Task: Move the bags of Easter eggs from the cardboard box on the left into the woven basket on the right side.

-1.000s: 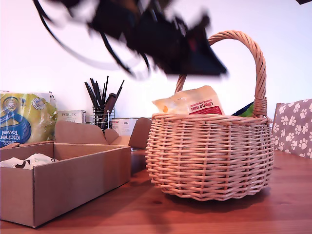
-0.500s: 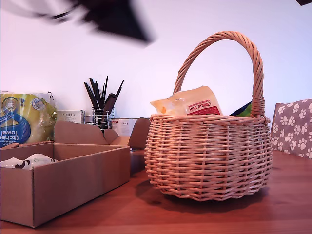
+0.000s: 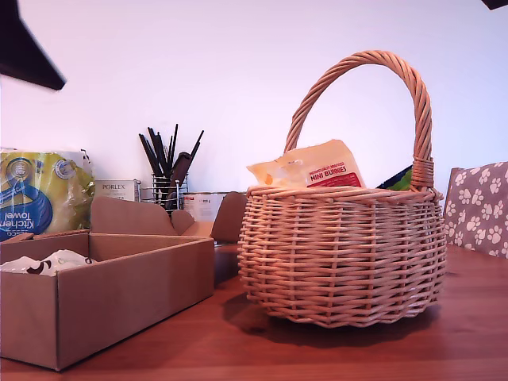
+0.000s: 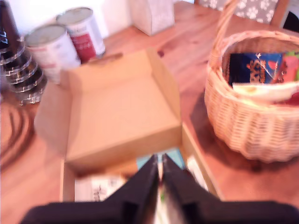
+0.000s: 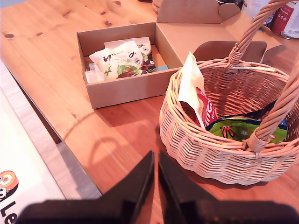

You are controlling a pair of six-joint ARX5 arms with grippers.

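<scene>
The woven basket (image 3: 341,254) stands on the wooden table, toward the exterior view's right. A red and cream bag of Easter eggs (image 3: 313,167) pokes above its rim. The second wrist view shows that bag (image 5: 198,100) beside a green one (image 5: 238,130) in the basket (image 5: 205,144). The cardboard box (image 3: 103,294) sits at the exterior view's left with a white bag (image 3: 48,262) inside. My first gripper (image 4: 159,172) hangs shut over the box (image 4: 121,112), with blurred bags below it. My second gripper (image 5: 155,172) is shut above bare table beside the basket. Both hold nothing.
Behind the box are a yellow and blue kitchen towel pack (image 3: 36,198) and a silver wire utensil holder (image 3: 167,186). Two tins (image 4: 51,46) stand past the box flap. A paw-print cushion (image 3: 476,206) is at the exterior view's right edge. A black arm part (image 3: 24,48) fills that view's top left corner.
The blurred black arm swept from above the basket to the exterior view's top left corner. The basket rocked slightly and settled.
</scene>
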